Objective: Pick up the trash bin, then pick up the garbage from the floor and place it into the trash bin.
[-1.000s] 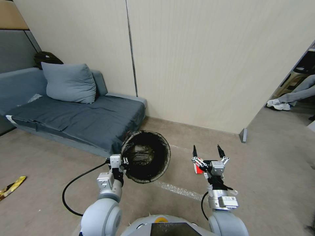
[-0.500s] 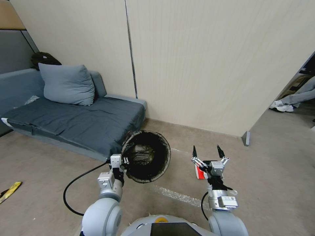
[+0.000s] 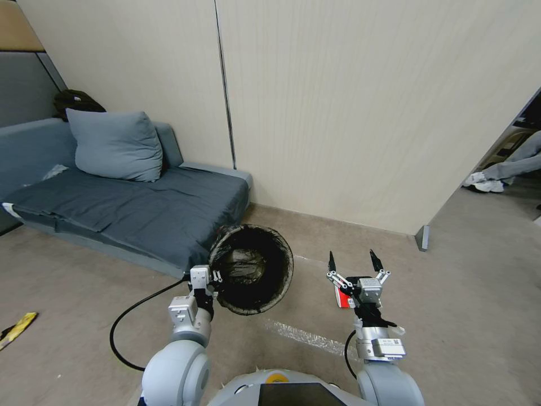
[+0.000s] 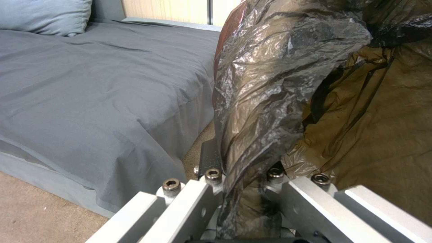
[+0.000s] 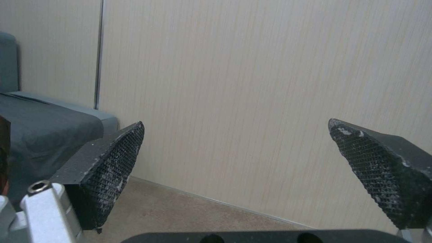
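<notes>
The trash bin (image 3: 252,268) hangs off the floor with its black-lined mouth tipped toward me. My left gripper (image 3: 213,278) is shut on its near rim, the bag liner (image 4: 261,111) pinched between the fingers. A red-and-white wrapper (image 3: 341,296), one piece of the garbage, lies on the floor just beyond and under my right gripper (image 3: 353,260). That gripper is open and holds nothing, its black pads (image 5: 108,168) spread wide and pointing at the wall. A yellow packet (image 3: 17,327) lies far left on the floor.
A grey sofa (image 3: 129,208) with a cushion (image 3: 112,144) stands close on the left, right behind the bin. A beige panel wall (image 3: 349,113) runs across ahead. Clear tape (image 3: 307,337) lies on the floor near me. An opening at the right shows a seated person's legs (image 3: 507,166).
The whole picture shifted between one second ago and half a second ago, so the camera moved. Since then the right gripper has edged slightly left. The bin stays held.
</notes>
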